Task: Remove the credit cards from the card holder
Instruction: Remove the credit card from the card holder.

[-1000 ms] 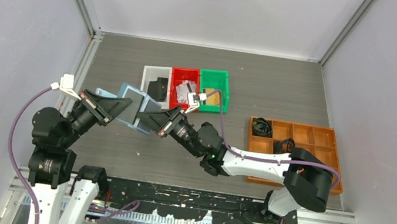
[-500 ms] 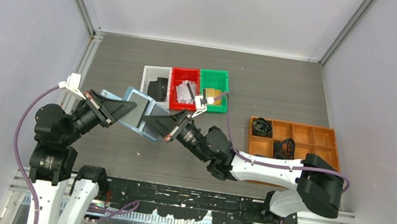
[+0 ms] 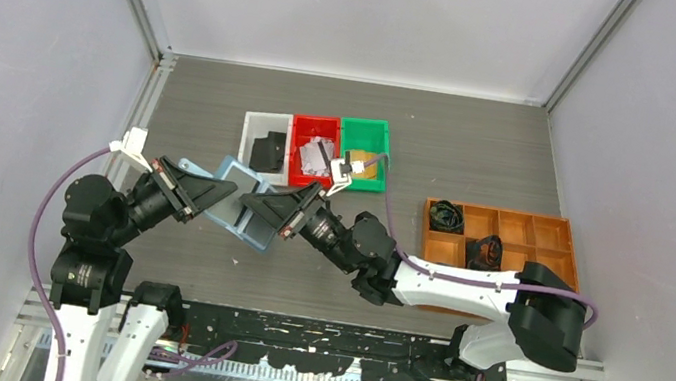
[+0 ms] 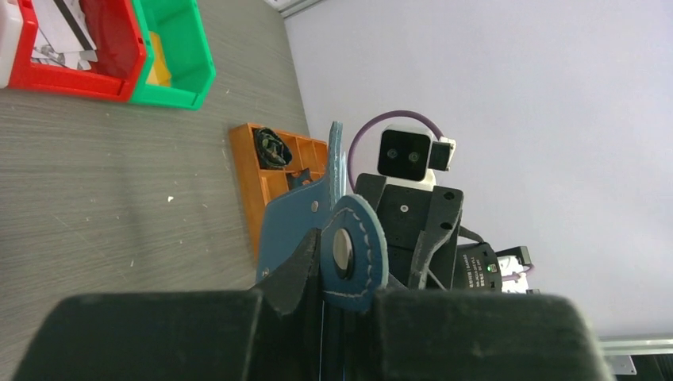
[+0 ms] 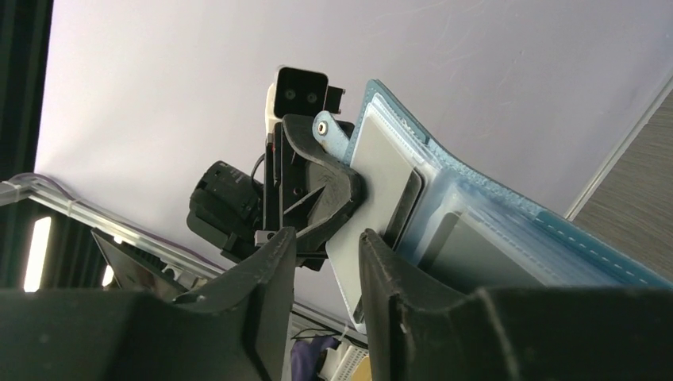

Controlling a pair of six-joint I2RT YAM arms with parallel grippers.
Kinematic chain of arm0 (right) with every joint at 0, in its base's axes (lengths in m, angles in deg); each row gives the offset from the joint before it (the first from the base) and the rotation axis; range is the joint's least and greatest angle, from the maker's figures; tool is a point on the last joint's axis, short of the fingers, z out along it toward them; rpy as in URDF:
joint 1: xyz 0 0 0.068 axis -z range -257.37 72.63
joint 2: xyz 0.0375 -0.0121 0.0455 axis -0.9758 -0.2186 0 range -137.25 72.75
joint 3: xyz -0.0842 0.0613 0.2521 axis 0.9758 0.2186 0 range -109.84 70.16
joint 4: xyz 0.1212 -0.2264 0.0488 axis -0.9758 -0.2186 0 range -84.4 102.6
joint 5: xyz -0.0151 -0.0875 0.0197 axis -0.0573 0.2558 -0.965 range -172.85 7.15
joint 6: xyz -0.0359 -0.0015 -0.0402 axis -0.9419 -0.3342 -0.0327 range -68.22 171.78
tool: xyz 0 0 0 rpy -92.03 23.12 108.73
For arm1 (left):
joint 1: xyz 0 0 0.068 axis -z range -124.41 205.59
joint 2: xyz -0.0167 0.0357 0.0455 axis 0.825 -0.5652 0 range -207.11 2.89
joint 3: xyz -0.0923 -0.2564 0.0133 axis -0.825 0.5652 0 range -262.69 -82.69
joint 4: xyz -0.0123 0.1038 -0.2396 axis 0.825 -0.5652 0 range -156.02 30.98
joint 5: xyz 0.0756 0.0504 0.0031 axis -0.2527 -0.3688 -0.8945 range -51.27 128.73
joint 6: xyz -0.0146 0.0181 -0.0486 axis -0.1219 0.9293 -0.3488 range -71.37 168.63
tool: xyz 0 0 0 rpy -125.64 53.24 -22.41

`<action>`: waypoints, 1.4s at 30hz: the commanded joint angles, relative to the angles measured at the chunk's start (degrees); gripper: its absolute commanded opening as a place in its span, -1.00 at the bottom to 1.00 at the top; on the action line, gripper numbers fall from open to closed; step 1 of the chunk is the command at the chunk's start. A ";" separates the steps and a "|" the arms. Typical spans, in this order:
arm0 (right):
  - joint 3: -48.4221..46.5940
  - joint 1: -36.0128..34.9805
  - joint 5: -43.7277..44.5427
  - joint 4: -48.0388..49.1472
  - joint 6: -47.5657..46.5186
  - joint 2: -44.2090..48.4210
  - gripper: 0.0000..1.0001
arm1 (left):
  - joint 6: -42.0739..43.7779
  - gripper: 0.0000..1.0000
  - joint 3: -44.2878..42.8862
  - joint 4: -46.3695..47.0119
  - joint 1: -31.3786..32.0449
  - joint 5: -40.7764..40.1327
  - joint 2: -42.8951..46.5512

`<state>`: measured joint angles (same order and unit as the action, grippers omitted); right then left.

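Note:
The blue card holder hangs open above the table between both arms. My left gripper is shut on its edge; in the left wrist view the snap tab and blue cover stick up from between the fingers. A silver-grey credit card sticks out of a clear inner slot of the card holder. My right gripper stands open at this card's lower end, its right finger beside the card's edge. Other credit cards lie in the bins: black, silver, gold.
A white bin, a red bin and a green bin stand in a row at the back middle. An orange compartment tray with coiled black cables sits at the right. Grey walls close in both sides.
The right gripper's fingers have parted from shut to open. The left gripper and the card holder have shifted slightly right and toward the near edge.

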<state>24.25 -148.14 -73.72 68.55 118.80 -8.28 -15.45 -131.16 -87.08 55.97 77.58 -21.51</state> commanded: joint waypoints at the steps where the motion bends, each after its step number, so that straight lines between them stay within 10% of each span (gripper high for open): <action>1: -2.29 0.15 -1.22 -0.74 1.27 1.25 -0.11 | 0.60 -1.00 -2.33 3.60 0.14 1.39 0.55; 24: -14.41 4.52 -10.67 -37.68 -2.74 4.15 0.61 | 30.33 -1.00 -15.93 -22.76 0.13 3.93 -17.91; 42: -17.95 5.04 -16.43 -45.57 -1.91 5.18 0.61 | 28.18 -1.00 -16.92 -23.11 0.09 0.12 -14.93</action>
<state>9.32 -143.17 -88.17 24.07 118.65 -5.59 14.13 -145.74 -111.14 55.97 77.30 -37.29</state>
